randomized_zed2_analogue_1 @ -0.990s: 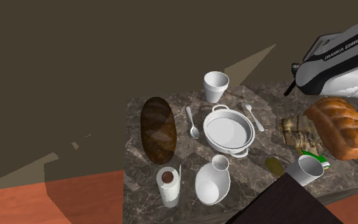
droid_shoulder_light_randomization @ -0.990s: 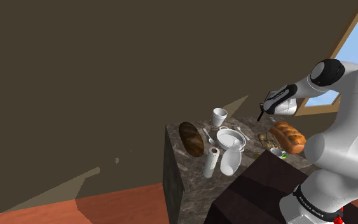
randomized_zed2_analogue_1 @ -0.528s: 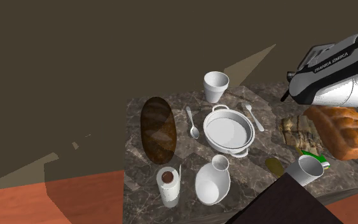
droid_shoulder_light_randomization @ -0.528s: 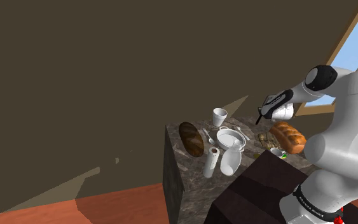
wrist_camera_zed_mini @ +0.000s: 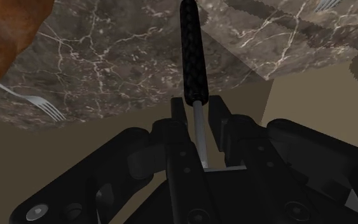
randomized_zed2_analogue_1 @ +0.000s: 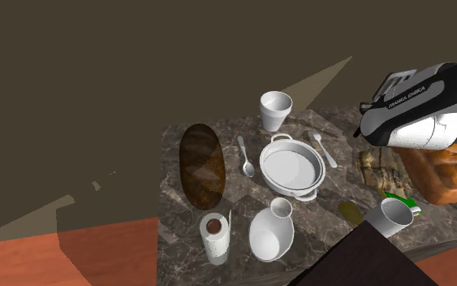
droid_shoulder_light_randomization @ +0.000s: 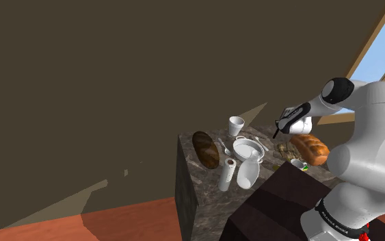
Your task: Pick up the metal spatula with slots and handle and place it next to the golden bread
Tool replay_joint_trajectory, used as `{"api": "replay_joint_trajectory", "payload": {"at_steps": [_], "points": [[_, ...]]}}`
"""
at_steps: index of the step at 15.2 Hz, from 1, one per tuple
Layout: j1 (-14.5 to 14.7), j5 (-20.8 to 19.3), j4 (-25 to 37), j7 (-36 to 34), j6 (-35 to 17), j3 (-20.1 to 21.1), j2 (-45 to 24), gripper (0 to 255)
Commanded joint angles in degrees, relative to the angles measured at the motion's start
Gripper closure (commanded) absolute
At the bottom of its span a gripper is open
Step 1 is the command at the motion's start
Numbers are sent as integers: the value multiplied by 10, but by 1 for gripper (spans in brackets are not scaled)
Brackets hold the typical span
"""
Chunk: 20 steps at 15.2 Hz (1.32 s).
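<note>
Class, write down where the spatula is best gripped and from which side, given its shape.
On the spatula, probably the thin metal shank just beyond the black handle, where the gripper clasps it now: it is narrow, so the jaws close across it from both sides.

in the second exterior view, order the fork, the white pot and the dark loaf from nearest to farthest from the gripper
From the gripper, shut on the spatula:
1. fork, just below and left of it in that view
2. white pot, left of the fork
3. dark loaf, farthest left, well past the pot
</note>
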State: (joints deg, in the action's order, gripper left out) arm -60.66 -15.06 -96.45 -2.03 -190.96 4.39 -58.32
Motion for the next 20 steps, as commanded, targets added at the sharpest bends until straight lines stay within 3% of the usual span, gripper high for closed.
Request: {"api": "replay_joint_trajectory", "payload": {"at_steps": [1, 10, 11, 16, 20], "points": [[1, 1, 12, 1, -5, -2, -16, 255], [3, 2, 25, 1, -10, -4, -34, 255], [3, 2, 25, 1, -10, -4, -34, 0], [3, 2, 25, 1, -10, -4, -34, 0], [0, -2, -90, -4, -33, -9, 58, 0]]}}
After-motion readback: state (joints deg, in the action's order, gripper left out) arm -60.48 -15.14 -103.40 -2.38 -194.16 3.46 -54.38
